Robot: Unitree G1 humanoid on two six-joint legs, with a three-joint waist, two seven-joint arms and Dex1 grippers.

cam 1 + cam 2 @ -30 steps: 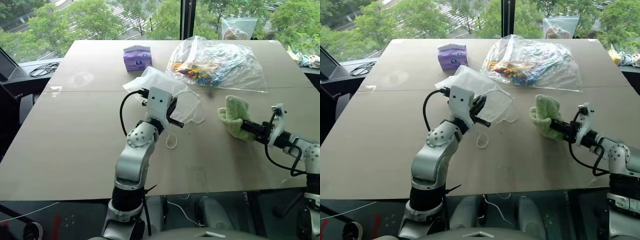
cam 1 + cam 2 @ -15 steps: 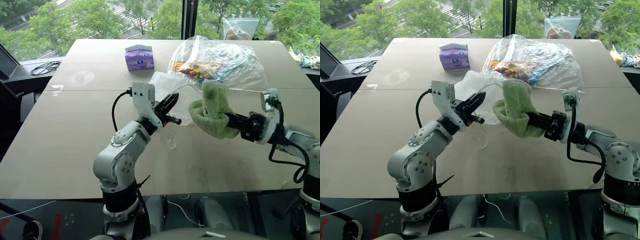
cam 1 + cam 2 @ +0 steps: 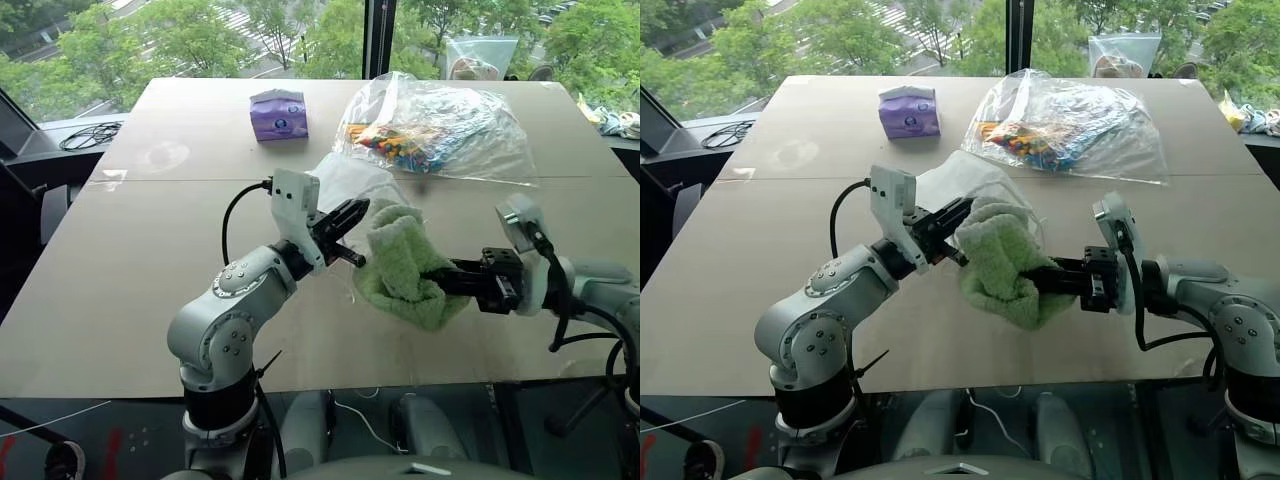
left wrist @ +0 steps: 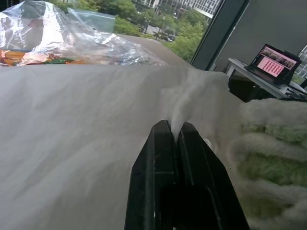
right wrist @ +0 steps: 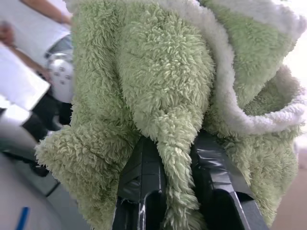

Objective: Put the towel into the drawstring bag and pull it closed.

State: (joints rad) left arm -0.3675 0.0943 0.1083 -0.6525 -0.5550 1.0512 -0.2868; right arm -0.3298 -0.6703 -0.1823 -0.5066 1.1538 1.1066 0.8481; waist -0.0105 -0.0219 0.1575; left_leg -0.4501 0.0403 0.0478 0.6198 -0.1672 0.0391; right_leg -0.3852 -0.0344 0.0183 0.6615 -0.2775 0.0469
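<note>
The white drawstring bag [image 3: 348, 178] hangs above the middle of the table, pinched at its edge by my left gripper [image 4: 171, 125], whose black fingers are shut on a fold of the thin fabric. The fluffy light green towel [image 3: 404, 268] is bunched up just to the right of that gripper, pressed against the bag's cloth. My right gripper [image 5: 170, 143] reaches in level from the right and is shut on a fold of the towel, with its fingertips buried in the pile. The bag's cords and mouth are hidden behind the towel and my left gripper.
A purple tissue pack [image 3: 277, 113] stands at the back of the brown table [image 3: 140, 270]. A clear plastic bag of colourful items [image 3: 445, 125] lies at the back right. A black cable [image 3: 88, 137] sits beyond the far left corner.
My right gripper has carried the towel up off the table and leftward until it meets the bag. My left gripper has rolled and drawn back slightly, lifting the bag.
</note>
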